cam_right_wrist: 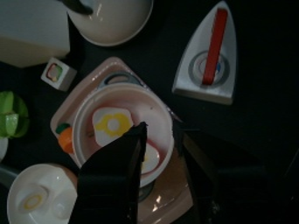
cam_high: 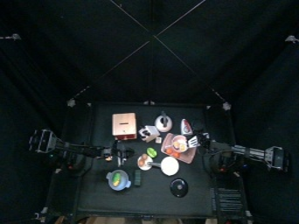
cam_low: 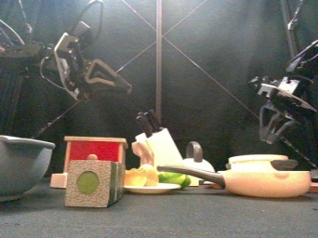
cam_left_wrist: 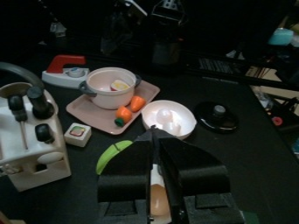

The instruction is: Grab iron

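Black curtains (cam_high: 70, 52), small black table (cam_high: 87, 188), dim light.

Both arms are black, built of jointed segments with dark cables looping off them. The left claw (cam_left_wrist: 160, 179) has two flat black jaws on a broad, blocky black mount. The right claw (cam_right_wrist: 163, 162) has tapering matte black jaws. Pale fittings show at the right arm's wrist (cam_low: 288, 88).
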Motion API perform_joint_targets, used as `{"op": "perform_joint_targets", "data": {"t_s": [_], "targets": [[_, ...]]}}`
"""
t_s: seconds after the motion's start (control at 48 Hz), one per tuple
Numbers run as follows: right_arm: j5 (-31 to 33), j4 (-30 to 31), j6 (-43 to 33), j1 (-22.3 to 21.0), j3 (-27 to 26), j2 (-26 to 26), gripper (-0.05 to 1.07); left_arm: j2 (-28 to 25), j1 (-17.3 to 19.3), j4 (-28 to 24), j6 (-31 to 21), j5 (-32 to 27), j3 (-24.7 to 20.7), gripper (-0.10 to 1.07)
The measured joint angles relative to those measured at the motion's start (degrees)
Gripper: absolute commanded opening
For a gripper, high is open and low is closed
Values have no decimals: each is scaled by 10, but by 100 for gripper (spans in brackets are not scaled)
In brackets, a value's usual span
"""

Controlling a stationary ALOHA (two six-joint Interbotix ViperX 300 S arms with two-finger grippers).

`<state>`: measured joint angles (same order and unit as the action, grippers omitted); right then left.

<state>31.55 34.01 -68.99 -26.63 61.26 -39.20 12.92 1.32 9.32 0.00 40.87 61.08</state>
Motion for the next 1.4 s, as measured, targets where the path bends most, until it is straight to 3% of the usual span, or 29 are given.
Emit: {"op": "perform_joint_targets", "data": {"t_s": [0.292, 0.521, 0.667, 0.854, 1.104, 1.396], "targets": [[-37, 4, -3, -107, -6, 26, 71, 0, 15, 0, 0, 0, 0, 50], [-109, 16, 4, -134, -17, 106, 72, 0, 19, 1, 0, 2, 1, 50], [-101, 34, 4, -141, -36, 153, 76, 0, 18, 0, -2, 2, 6, 50], [-76, 47, 4, -142, -43, 165, 83, 0, 18, 0, -2, 2, 8, 50], [-78, 48, 2, -142, -43, 182, 82, 1, 19, 1, -1, 2, 8, 50], [-103, 53, 5, -143, -56, 247, 78, 1, 19, 0, -1, 2, 13, 50]]}}
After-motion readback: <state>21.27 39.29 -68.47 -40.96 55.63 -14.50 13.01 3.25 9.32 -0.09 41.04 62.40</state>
